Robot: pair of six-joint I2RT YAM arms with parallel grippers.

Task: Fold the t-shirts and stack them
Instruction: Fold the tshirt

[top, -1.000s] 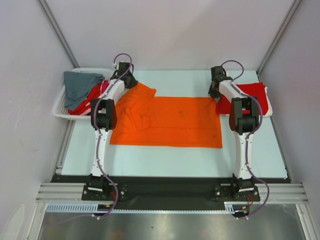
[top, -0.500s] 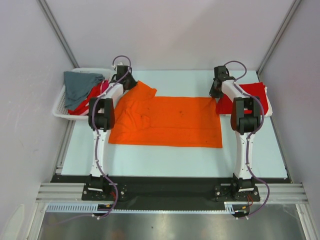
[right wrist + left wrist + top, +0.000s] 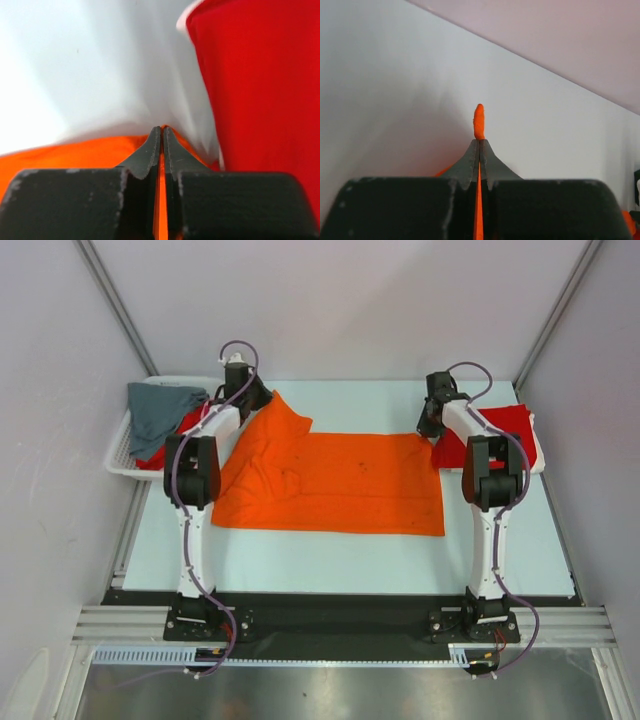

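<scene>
A bright orange t-shirt (image 3: pixel 330 485) lies spread across the middle of the table. My left gripper (image 3: pixel 262 398) is shut on its far left corner, lifted a little off the table; a nub of orange cloth (image 3: pixel 479 121) pokes out past the closed fingertips. My right gripper (image 3: pixel 428 426) is shut on the shirt's far right corner, with orange cloth (image 3: pixel 75 152) pinched between the jaws. A folded red t-shirt (image 3: pixel 505 432) lies at the right, also filling the right side of the right wrist view (image 3: pixel 260 85). A grey t-shirt (image 3: pixel 160 412) and a red one (image 3: pixel 190 425) lie in the basket.
A white mesh basket (image 3: pixel 122 462) stands at the table's far left edge. Metal frame posts (image 3: pixel 110 300) rise at both back corners. The pale table top (image 3: pixel 350 560) shows in front of the orange shirt.
My left gripper has closed on the shirt's far left corner and lifted it up. The right gripper has stayed in place.
</scene>
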